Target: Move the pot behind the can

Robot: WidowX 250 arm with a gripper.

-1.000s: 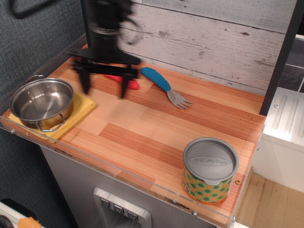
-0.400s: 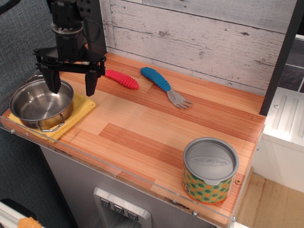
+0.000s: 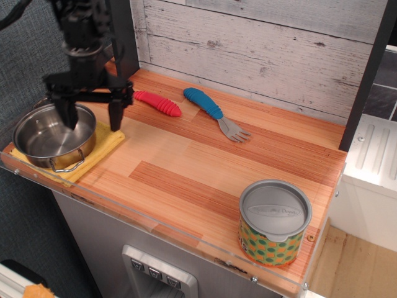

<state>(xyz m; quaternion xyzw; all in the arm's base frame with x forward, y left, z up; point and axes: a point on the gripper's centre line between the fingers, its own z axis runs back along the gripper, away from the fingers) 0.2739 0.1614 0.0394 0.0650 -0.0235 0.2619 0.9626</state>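
The pot (image 3: pixel 54 136) is sitting on a yellow cloth (image 3: pixel 104 144) at the front left corner of the desk (image 3: pixel 205 174). The gripper (image 3: pixel 90 118) is hanging over the right side of the pot with its two fingers spread wide apart and holding nothing. One finger (image 3: pixel 66 112) is pointing down inside the pot, and the other is reaching down outside the rim, over the cloth. The can (image 3: pixel 273 222) is standing upright near the front right corner, well apart from the pot. A red handle (image 3: pixel 159 103) and a blue-handled fork (image 3: pixel 214 113) are lying near the back edge.
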